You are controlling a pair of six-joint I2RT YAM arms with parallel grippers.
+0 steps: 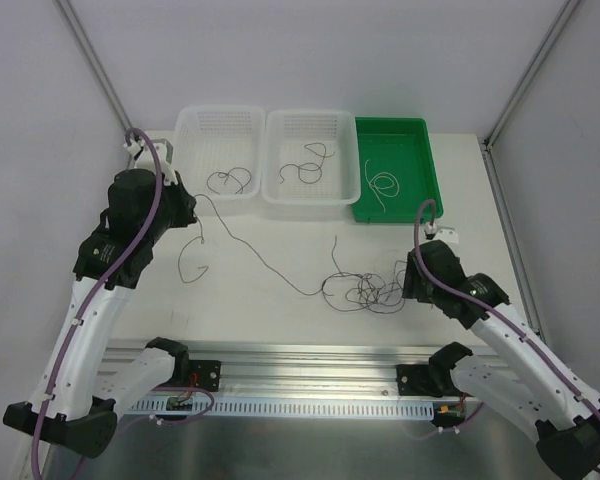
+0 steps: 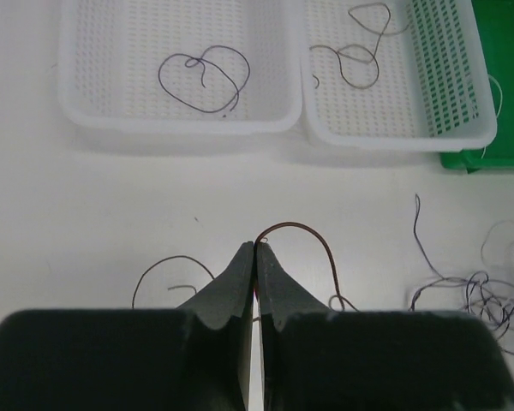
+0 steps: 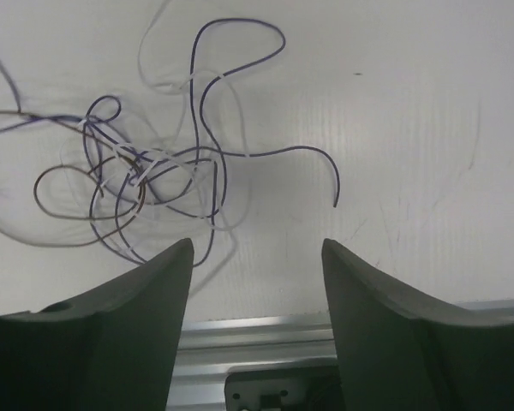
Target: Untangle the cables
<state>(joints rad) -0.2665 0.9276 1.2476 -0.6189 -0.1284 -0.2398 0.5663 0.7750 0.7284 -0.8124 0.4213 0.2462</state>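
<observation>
Three containers are lined up at the far side of the surface: two white perforated baskets, the left basket and the middle basket, and one green tray. One cable is held in each: a dark looped cable in the left basket, a dark curly cable in the middle basket, and a white cable in the tray. One clump of cables, with dark, brownish and white strands, lies on the surface just beyond the right claw, whose fingers are spread apart with nothing between them. The left claw is pinched closed on one brownish cable, which trails across the surface toward the clump.
</observation>
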